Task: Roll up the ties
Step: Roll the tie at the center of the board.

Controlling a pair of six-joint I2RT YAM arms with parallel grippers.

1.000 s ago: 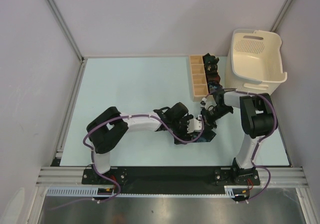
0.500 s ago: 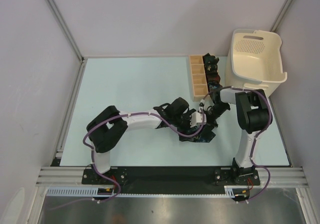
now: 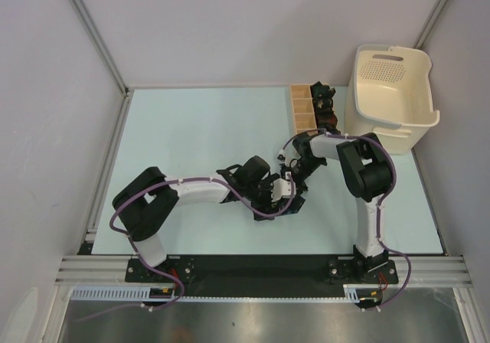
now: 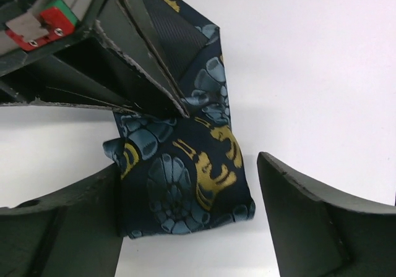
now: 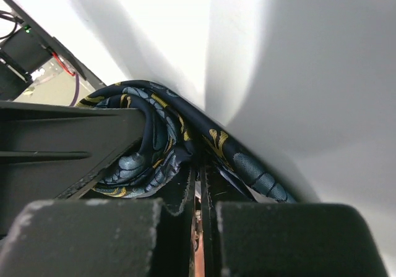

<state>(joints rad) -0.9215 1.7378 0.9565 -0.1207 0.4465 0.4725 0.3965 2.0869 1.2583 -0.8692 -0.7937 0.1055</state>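
The navy floral tie [image 4: 185, 190] lies loosely folded on the worktop [image 3: 191, 129] between the two arms, the left gripper [image 4: 189, 166] straddling the fold with its jaws spread wide, one on each side, while the right gripper [image 5: 199, 184] – its jaws pressed together – pinches the fabric just above.

The left arm [image 3: 191, 191] folds back at its elbow near the base, then stretches its forearm rightward, low over the worktop [image 3: 199, 129]. The left gripper [image 3: 285, 197] has its jaws spread wide, one finger [image 4: 62, 221] on each side of the tie [image 4: 185, 190]. The right arm [image 3: 367, 205] rises upright, bends at the elbow and reaches leftward. The right gripper [image 3: 295, 173] points down, jaws closed and pinching the tie's fabric.
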